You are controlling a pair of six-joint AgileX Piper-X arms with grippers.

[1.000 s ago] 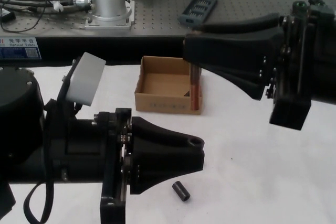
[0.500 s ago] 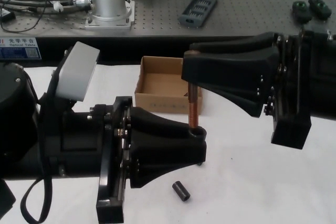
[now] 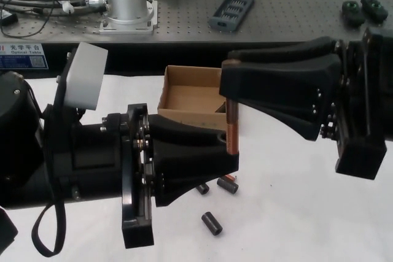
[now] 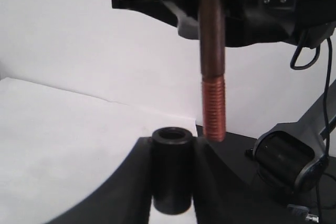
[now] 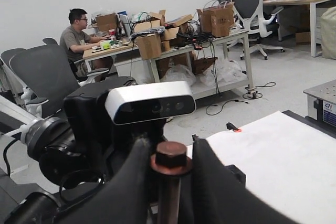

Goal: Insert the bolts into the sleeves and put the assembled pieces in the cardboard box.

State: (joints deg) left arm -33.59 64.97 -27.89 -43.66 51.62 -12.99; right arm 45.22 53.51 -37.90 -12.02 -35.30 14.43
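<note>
Insertion step apparently in hand; left gripper (image 4: 171,150) is clamped on the upright sleeve (image 4: 171,182); right gripper (image 5: 169,148) grips the bolt (image 4: 212,66), threaded tip just beside the sleeve's mouth, not entered; next move likely: centre tip over bore, then lower.

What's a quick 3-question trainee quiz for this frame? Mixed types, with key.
1. True or false: the bolt is already inside the sleeve.
2. The left gripper holds: A) the bolt B) the sleeve C) nothing.
3. Fill in: the bolt hangs, threads down, from the ___ gripper.
Key: 1 false, its tip is beside the opening; 2 B; 3 right gripper.
</note>
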